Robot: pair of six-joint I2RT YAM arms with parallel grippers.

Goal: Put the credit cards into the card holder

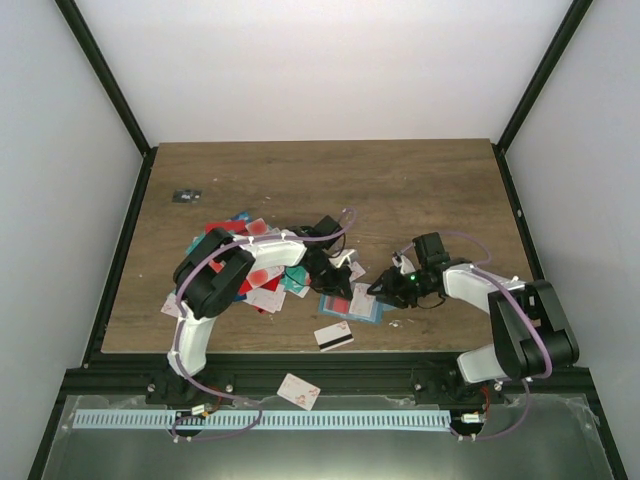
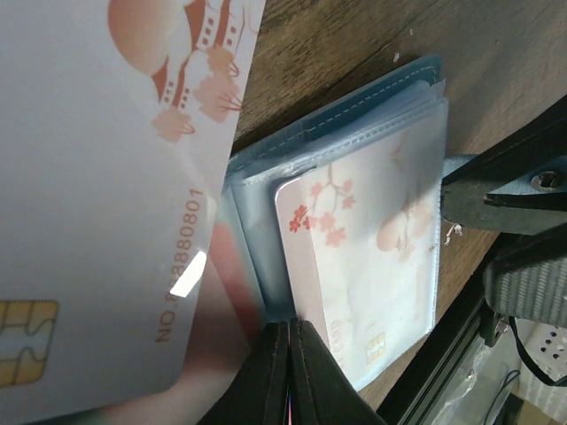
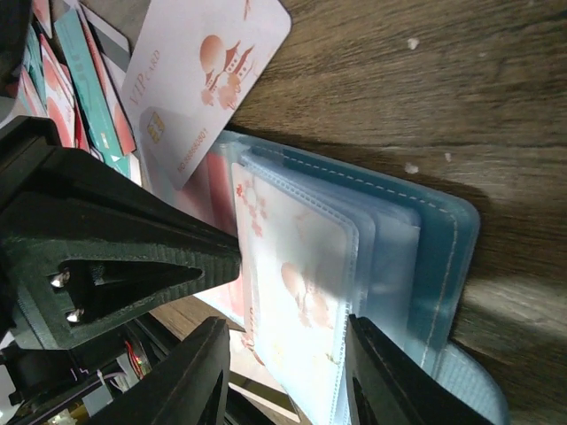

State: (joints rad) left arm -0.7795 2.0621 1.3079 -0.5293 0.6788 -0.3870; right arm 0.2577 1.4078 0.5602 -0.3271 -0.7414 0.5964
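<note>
The teal card holder [image 1: 362, 306] [image 2: 390, 97] [image 3: 443, 239] lies open on the wood with its clear pockets fanned. A white credit card with red blossoms [image 2: 297, 248] [image 3: 292, 266] sits partly inside the top pocket, one edge sticking out. My left gripper [image 1: 338, 275] [image 2: 291, 326] is shut, its tips against that protruding edge; I see nothing pinched between them. My right gripper [image 1: 383, 290] [image 3: 286, 323] is open, its fingers straddling the pockets' near edge. A loose white card [image 2: 97, 221] [image 3: 204, 71] lies just beside the holder.
A heap of red, teal and white cards [image 1: 262, 285] spreads under the left arm. One card with a black stripe [image 1: 333, 336] lies near the table's front edge, another [image 1: 298, 391] on the front rail. A small black object [image 1: 185, 195] sits far left.
</note>
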